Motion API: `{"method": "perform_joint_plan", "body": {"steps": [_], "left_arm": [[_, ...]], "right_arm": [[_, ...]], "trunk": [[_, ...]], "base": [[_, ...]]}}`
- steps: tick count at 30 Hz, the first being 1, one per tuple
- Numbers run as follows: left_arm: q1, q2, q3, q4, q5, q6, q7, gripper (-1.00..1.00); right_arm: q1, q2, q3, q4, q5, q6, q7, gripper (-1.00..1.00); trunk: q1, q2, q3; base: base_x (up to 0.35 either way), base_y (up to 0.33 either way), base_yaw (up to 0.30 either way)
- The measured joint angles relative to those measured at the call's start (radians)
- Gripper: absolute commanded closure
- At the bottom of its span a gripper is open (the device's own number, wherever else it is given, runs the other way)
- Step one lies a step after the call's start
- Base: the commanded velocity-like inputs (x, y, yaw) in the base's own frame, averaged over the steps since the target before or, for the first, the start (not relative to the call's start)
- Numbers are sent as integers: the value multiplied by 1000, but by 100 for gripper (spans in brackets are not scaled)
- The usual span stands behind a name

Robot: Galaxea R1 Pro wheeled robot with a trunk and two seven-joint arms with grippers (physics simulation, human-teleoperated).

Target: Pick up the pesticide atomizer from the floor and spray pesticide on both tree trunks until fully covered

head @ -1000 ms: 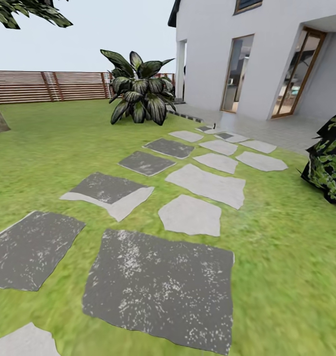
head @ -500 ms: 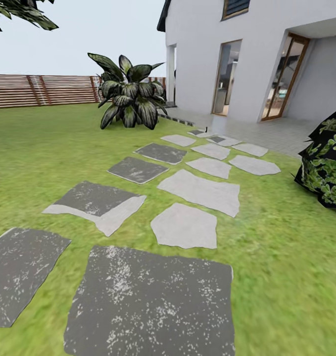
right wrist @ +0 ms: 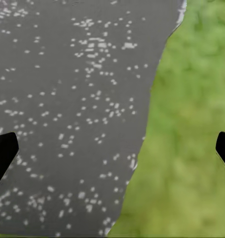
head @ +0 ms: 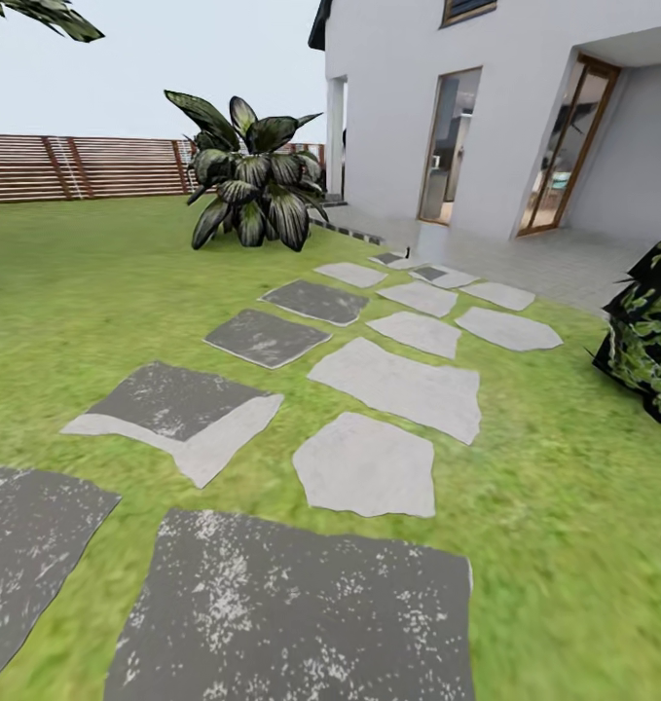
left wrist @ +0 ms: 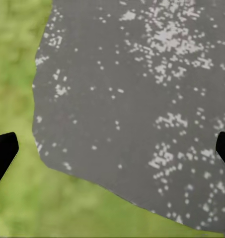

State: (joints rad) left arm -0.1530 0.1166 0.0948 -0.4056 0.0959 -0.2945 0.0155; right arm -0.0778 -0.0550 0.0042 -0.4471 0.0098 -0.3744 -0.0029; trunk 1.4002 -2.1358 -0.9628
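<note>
Green lawn (head: pixel 67 282) crossed by grey stone paving (head: pixel 301 613), slat fence (head: pixel 77 166) behind, broad-leaved bush (head: pixel 247 185) near white house (head: pixel 486 107), left gripper (left wrist: pixel 112 151) fingers spread wide over paving, right gripper (right wrist: pixel 112 151) spread over paving edge and grass.

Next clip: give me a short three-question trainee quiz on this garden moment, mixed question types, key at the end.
1. True or false: the broad-leaved bush stands in front of the wooden fence.
2. In the left wrist view, the left gripper hangs over: A) dark speckled paving stone B) a doorway C) the fence.
3. Fill in: in the right wrist view, beside the stone lies green ____ under the right gripper.

Key: 1 true; 2 A; 3 grass.
</note>
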Motion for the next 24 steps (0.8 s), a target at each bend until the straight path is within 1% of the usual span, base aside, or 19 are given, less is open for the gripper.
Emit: {"method": "perform_joint_plan", "body": {"steps": [24], "left_arm": [[0,0,0,0,-1,0,0,-100]], "right_arm": [[0,0,0,1,0,1,0,-100]], "trunk": [[0,0,0]], "base": [[340,0,0]]}}
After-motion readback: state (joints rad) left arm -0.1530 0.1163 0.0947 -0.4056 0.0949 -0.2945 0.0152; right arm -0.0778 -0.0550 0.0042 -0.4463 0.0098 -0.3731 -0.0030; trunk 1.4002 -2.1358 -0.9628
